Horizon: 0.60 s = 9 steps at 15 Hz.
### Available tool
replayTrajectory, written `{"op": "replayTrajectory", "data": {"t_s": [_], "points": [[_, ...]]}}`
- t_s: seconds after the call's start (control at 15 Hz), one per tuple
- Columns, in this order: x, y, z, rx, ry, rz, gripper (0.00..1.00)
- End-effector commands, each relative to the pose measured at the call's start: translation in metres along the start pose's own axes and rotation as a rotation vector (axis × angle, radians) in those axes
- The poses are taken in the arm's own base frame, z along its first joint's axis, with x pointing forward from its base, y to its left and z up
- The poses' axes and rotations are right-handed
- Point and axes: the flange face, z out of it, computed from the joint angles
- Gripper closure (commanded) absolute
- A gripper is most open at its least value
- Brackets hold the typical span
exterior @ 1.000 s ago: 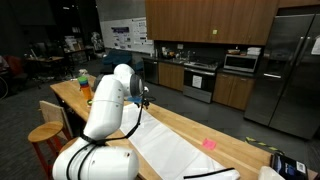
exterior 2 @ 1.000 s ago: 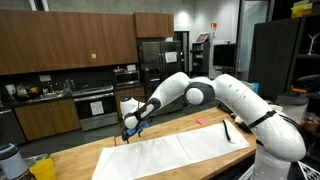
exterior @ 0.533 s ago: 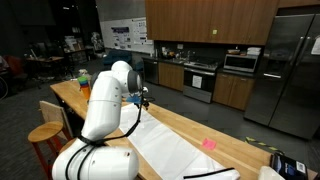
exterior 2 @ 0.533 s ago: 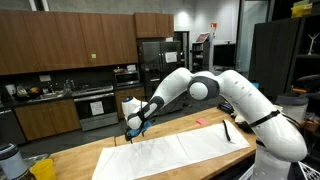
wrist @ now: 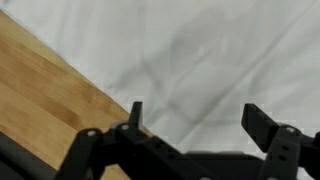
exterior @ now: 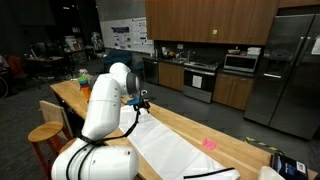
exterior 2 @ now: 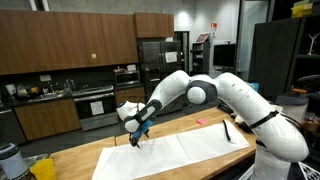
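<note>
While we looked through the wrist view, the gripper [wrist: 198, 115] stood released, its two fingers spread wide with nothing between them. It hung over the white sheet [wrist: 200, 50], close to the edge where the sheet met the bare wooden counter [wrist: 50, 90]. In both exterior views we saw the gripper [exterior 2: 137, 138] [exterior: 143, 101] pointing down at one end of the sheet [exterior 2: 185, 150] [exterior: 160, 145], which lay flat and creased along the counter [exterior 2: 90, 165]. We could not tell whether the fingertips touched it. Near the sheet's far end lay a small pink scrap [exterior: 209, 143] and a black tool [exterior 2: 228, 131]. Behind the arm in an exterior view stood a stack of coloured cups, well apart from the gripper.
</note>
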Motion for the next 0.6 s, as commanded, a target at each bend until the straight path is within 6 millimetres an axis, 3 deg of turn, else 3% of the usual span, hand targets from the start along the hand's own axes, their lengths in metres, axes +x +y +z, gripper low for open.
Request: {"op": "replayTrajectory", "data": {"t_s": [0.0,0.33,0.53], "points": [[-0.014,0.024,-0.012,-0.145,-0.091,0.086,0.00],[-0.044,0.027,-0.035,-0.191,-0.046,0.175,0.00],[-0.072,0.021,-0.030,-0.211,0.025,0.216,0.00]]}}
